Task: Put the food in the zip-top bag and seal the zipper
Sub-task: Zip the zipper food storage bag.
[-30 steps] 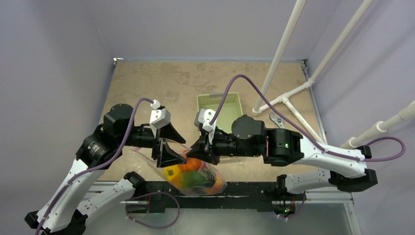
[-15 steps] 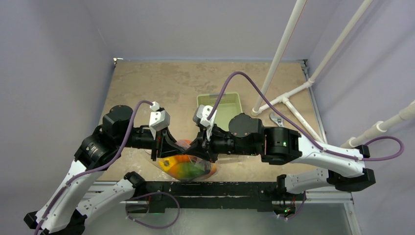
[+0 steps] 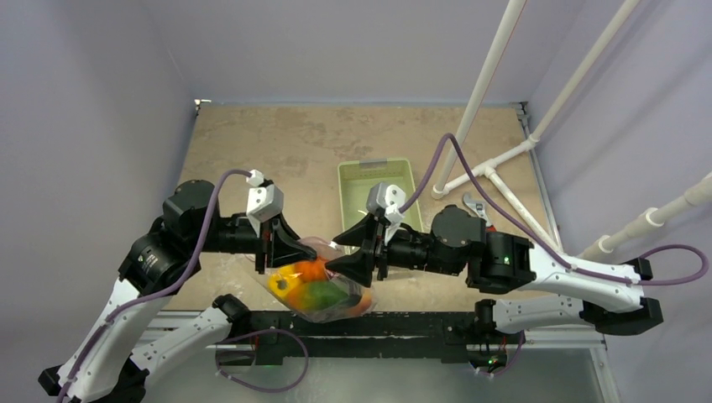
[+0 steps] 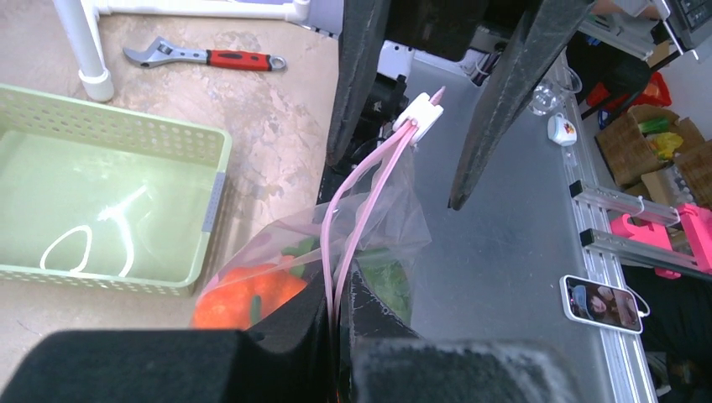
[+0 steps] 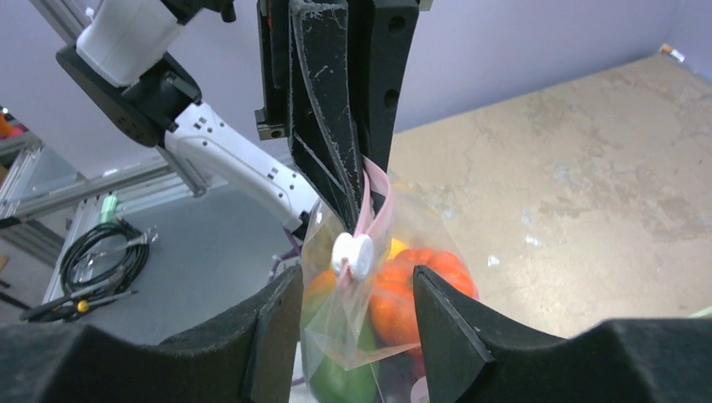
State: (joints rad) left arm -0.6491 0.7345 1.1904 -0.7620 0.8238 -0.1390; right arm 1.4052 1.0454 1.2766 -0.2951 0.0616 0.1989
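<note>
Food (image 3: 319,290) sits bunched in the bottom of the zip-top bag (image 4: 395,222): an orange pumpkin (image 5: 411,294), a green piece (image 5: 336,382) and something yellow show through the clear plastic, while the other pieces are too crowded to tell apart. The bag hangs in the air between the two arms, over the near edge of the table (image 3: 277,143). Along its mouth runs the zipper (image 4: 361,180), seen from the left wrist as two thin pink lines a little apart, ending at a small white slider (image 4: 422,117).

The left gripper (image 4: 338,317) has its fingers pressed together on the zipper at the end away from the slider, and the bag's weight hangs from that pinch. The right gripper (image 5: 354,281) faces it with its fingers spread, one on each side of the slider, with a gap showing on both sides, so it holds nothing.

Beyond the bag, a pale green basket (image 4: 210,193) stands on the table with nothing visible inside. Farther right lies a wrench (image 4: 206,57) with a red handle, near the foot of white pipes (image 3: 495,59). A phone (image 4: 603,302) rests on the grey surface below the table's edge.
</note>
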